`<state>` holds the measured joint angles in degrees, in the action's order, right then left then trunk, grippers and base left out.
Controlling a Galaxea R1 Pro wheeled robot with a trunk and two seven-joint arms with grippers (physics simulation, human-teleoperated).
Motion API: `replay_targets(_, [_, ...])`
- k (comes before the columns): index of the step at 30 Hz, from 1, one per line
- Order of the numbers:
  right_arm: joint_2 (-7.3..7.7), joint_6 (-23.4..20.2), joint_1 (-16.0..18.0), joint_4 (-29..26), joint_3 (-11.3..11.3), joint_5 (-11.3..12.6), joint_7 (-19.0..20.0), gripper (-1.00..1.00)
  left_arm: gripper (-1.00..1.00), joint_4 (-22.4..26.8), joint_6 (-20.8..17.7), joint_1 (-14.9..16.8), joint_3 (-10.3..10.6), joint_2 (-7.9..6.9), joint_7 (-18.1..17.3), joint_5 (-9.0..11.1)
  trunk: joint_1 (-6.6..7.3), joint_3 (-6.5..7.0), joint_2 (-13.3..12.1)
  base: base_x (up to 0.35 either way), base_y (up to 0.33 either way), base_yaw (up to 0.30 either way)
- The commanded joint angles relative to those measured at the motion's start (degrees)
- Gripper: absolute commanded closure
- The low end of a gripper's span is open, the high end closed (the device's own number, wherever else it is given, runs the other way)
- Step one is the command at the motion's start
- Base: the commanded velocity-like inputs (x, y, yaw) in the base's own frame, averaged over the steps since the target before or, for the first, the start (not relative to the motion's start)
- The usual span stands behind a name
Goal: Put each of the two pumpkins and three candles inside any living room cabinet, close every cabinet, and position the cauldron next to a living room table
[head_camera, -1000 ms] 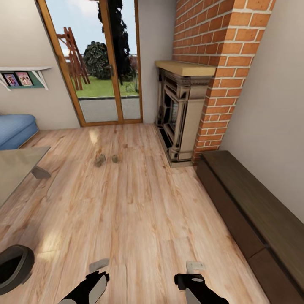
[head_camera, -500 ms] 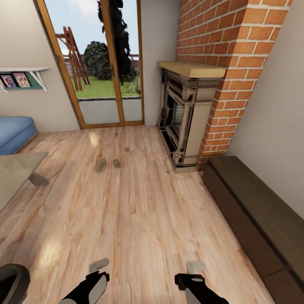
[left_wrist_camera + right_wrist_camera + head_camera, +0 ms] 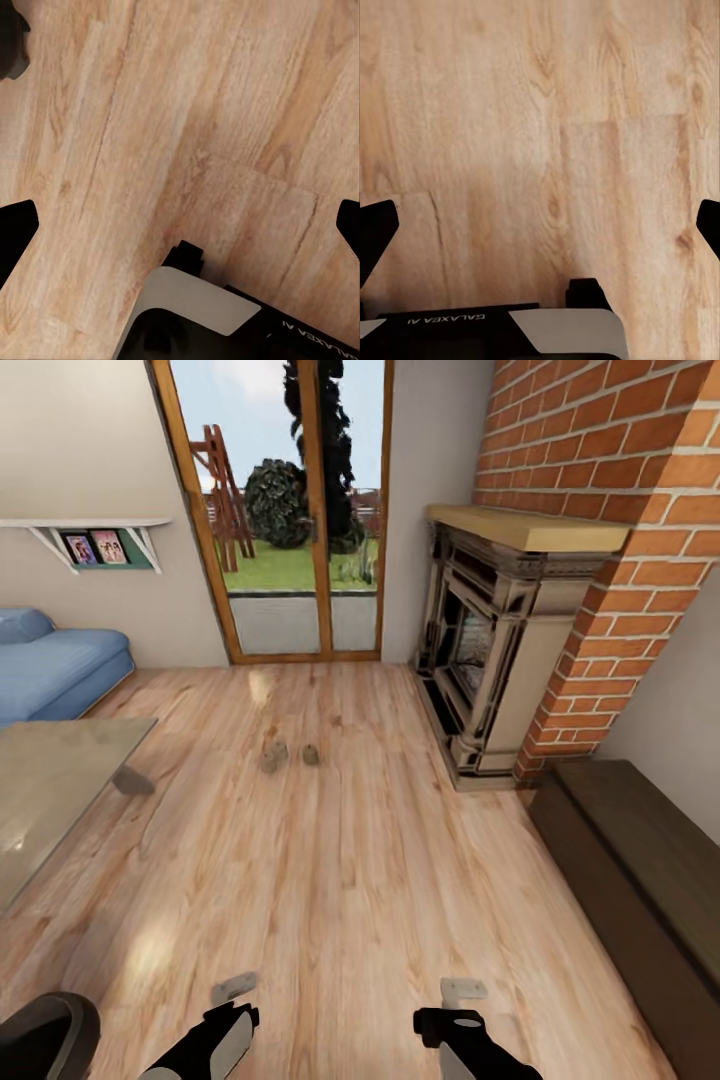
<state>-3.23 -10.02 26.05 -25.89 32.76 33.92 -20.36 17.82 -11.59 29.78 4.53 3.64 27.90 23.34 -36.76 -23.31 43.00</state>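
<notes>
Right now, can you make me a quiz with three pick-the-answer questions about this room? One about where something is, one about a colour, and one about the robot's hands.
1. Where are the candles?
A. In a basket
B. On the wooden floor, in front of the glass door
C. On a chair

2. What colour is the sofa?
A. Red
B. Blue
C. Green

3. How are the jaws of the left gripper and the right gripper?
A. Both open and empty
B. Both shut on a pumpkin
C. One open, one shut

Answers:
1 B: the small beige stubs lie on the bare boards, on the robot's side of the door.
2 B: its cushions are plainly blue.
3 A: in each wrist view the fingertips sit far apart, with just floor between them.
</notes>
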Motion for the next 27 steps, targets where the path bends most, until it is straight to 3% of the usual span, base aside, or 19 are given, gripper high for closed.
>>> replay_targets(1, [0.06,-0.26,0.05,-0.12,0.46,0.35,-0.50,-1.00,-1.00,0.11,-0.36,0.02,0.48,-0.03,0.40,0.30,-0.05,-0.07,0.05,0.330,0.145,0.117])
replay_targets(27, [0.26,-0.27,0.05,-0.27,0.37,0.67,-0.72,-1.00,-1.00,0.11,-0.36,0.02,0.48,-0.03,0.40,0.30,-0.05,-0.07,0.05,0.330,0.138,0.008])
